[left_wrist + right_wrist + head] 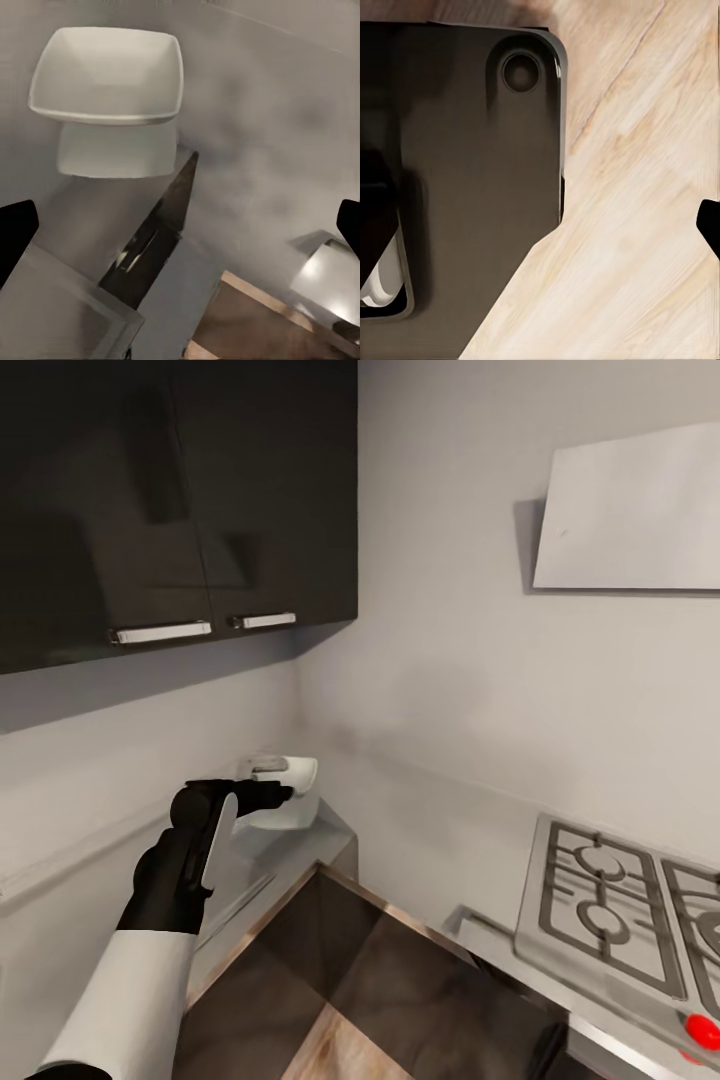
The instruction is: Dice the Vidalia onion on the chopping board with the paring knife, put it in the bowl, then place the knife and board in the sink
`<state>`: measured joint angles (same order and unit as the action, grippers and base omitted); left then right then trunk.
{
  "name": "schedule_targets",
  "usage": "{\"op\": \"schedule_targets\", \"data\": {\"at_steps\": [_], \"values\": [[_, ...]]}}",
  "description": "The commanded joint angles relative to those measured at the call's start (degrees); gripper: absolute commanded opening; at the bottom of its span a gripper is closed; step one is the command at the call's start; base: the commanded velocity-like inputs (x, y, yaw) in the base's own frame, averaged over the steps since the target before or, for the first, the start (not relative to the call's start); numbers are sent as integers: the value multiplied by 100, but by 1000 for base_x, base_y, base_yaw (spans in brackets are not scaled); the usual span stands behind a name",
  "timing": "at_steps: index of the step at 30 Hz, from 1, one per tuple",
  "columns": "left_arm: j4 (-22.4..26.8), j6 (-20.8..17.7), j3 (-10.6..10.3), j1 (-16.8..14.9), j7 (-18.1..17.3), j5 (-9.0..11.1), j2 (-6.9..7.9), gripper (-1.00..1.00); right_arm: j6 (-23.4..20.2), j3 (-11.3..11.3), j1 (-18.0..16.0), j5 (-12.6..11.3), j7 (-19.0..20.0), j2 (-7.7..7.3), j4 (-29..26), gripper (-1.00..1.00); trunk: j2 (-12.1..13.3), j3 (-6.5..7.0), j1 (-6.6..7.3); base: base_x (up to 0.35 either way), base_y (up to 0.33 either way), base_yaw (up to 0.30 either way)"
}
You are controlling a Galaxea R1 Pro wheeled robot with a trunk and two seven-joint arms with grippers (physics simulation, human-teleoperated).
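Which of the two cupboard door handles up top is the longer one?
The left handle, on the wider door above the left arm. It is a long silver bar; the right handle beside it, nearer the room corner, is clearly shorter.

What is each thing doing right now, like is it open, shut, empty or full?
Shallow white squarish bowl: upright on the light grey countertop, empty.
Black left gripper: open, holding nothing, above the bowl's side of the counter.
Right gripper: open, holding nothing, over pale wooden floor.
Dark upper cabinet doors: shut.
Steel stove burners: no flame, nothing on them.
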<state>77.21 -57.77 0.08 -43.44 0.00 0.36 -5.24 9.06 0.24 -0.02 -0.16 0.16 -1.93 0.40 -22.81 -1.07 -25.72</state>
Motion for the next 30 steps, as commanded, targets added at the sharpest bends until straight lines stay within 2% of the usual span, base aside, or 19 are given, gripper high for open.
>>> {"op": "schedule_targets", "data": {"at_steps": [1,9,16,21,30], "values": [[3,-24,1,-6,0,1,-3,100,26,2,-1,-2,2,-1,4,100,-11,-11,-6,255,-146,241],[-18,-24,1,-6,0,0,-3,100,26,2,-1,-2,9,-1,4,100,-11,-11,-6,257,-147,135],[-22,-24,1,-4,0,0,-3,100,26,2,-4,-2,2,-1,4,100,-11,-11,-6,29,-16,13],[-22,-24,1,-2,0,0,-3,100,28,2,1,-2,2,-1,4,100,-11,-11,-6,31,-3,137],[-22,-24,1,-5,0,0,-3,100,26,2,0,-2,10,-1,4,100,-11,-11,-6,211,0,64]]}}
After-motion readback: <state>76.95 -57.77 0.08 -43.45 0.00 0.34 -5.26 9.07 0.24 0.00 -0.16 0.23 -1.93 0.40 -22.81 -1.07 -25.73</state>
